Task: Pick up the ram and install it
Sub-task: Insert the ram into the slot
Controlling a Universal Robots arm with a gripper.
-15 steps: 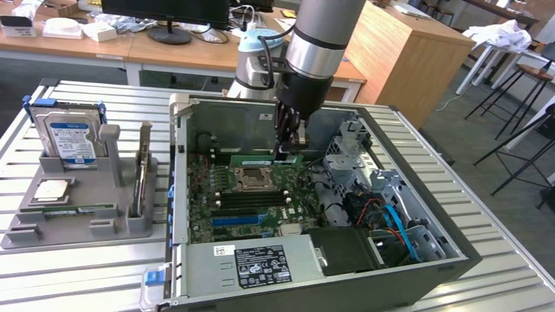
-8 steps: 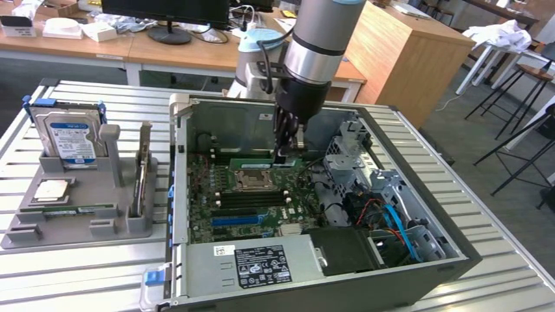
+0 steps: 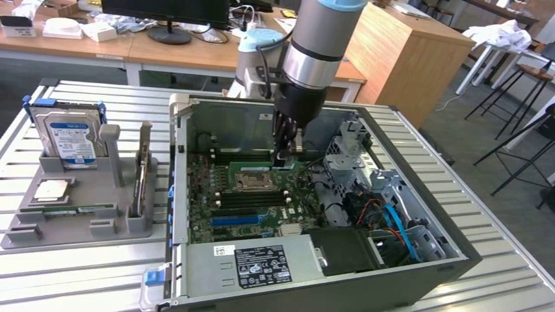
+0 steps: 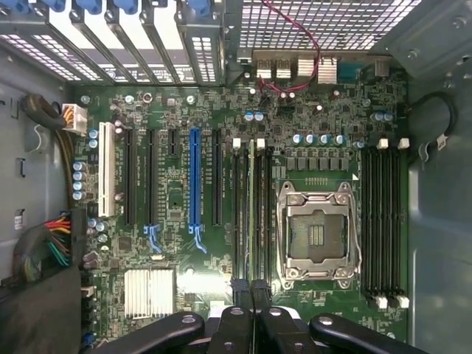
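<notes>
- A robot arm reaches straight down into an open computer case [image 3: 468, 257] that lies on its side on a slatted metal table [image 3: 52, 273].
- The gripper [image 3: 285, 156] sits low inside the case, close above the green motherboard [image 4: 332, 103].
- In the wrist view its two black fingers [image 4: 237, 295] are pressed together on the ram [image 4: 251, 214], which they pinch at one end.
- The ram appears edge-on, as a thin pale line running away from the fingers.
- It lies along the black memory slots [image 4: 237, 214] between the long blue slot [image 4: 194, 177] and the silver processor socket [image 4: 317, 236].
- Whether the ram is already seated in a slot or just above it cannot be told.
- A second bank of black memory slots [image 4: 383, 221] sits on the far side of the socket.
- On the table, towards the exterior view's left and beside the case, a grey holder [image 3: 87, 224] carries an upright hard drive [image 3: 71, 140] with a blue label and a flat silver processor chip [image 3: 51, 190].
</notes>
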